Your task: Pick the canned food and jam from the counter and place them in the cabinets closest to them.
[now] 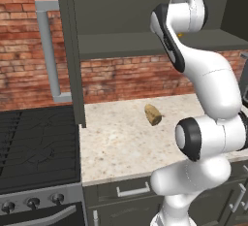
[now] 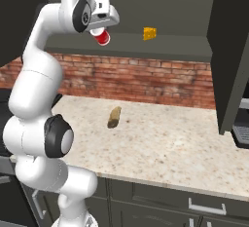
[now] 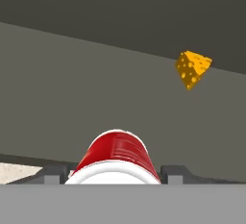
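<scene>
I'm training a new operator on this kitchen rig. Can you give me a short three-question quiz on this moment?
1. True or false: the small red cylindrical can with a white band is held between the gripper fingers.
2. Multiple choice: where is the yellow cheese-like wedge? A) on the beige speckled stone counter B) inside the open dark grey upper cabinet C) on the black stove top
3. Fill in: the brown oval potato-like lump lies on the ____.

Key: 1 true; 2 B; 3 counter.
</scene>
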